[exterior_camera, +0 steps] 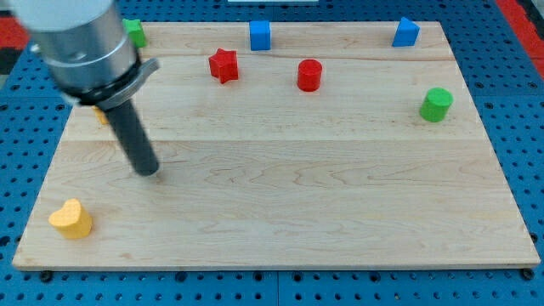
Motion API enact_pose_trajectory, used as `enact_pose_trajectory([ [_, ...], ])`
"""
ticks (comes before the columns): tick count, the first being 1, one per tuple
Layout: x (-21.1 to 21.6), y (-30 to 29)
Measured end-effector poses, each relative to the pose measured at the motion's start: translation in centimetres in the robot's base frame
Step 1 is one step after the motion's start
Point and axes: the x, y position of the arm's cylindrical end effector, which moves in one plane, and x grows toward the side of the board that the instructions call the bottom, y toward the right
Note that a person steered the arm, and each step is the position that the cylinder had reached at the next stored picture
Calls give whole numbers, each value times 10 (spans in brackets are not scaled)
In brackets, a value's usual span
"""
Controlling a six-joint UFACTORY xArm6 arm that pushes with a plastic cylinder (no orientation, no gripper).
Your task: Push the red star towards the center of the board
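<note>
The red star [223,65] lies near the view's top, left of centre on the wooden board [280,212]. My tip [149,169] rests on the board at the view's left, well below and to the left of the red star, apart from every block. A red cylinder [309,75] stands to the right of the star.
A blue cube [260,35] and a blue block [405,32] sit at the top edge. A green cylinder [436,104] is at the right, a green block [133,32] at the top left. A yellow heart [70,219] lies bottom left. A yellow block [101,116] is partly hidden behind the rod.
</note>
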Motion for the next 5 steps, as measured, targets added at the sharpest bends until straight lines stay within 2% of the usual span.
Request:
enact_pose_trajectory([
  [1,-32,31],
  [5,-149,17],
])
